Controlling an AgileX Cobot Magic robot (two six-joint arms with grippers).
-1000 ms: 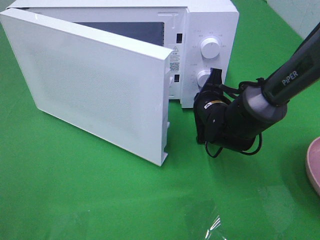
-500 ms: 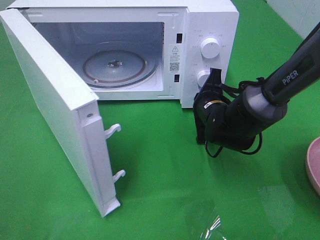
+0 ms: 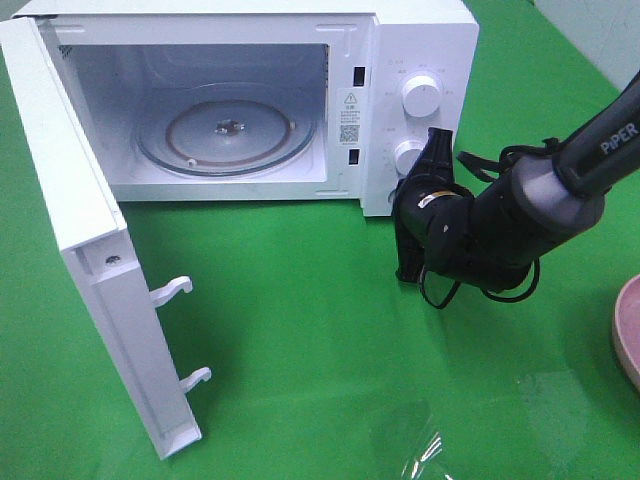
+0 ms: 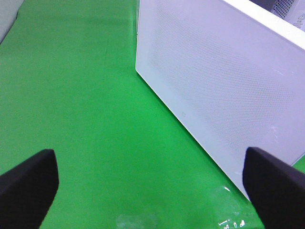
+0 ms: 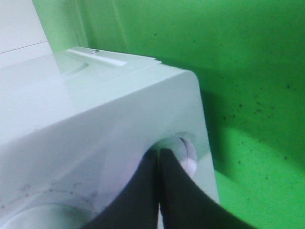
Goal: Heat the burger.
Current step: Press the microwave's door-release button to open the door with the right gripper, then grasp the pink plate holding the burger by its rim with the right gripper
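Observation:
The burger is out of view. A white microwave (image 3: 420, 40) stands at the back with its door (image 3: 70, 200) swung wide to the left, showing the glass turntable (image 3: 228, 132) with nothing on it. My right gripper (image 3: 437, 140) is shut and empty, its tips just right of the lower knob (image 3: 407, 156). In the right wrist view the shut gripper (image 5: 159, 164) points at the microwave front beside that knob (image 5: 188, 153). My left gripper (image 4: 152, 191) is open and empty over the green cloth, facing the door's outer face (image 4: 224, 81).
The rim of a pink plate (image 3: 628, 335) shows at the right edge of the green cloth. The open door and its two latch hooks (image 3: 180, 290) jut toward the front left. An upper knob (image 3: 419, 96) sits above the lower one.
The microwave door has swung from nearly closed to wide open on the left. My right arm has barely moved, still shut. The left gripper stays open.

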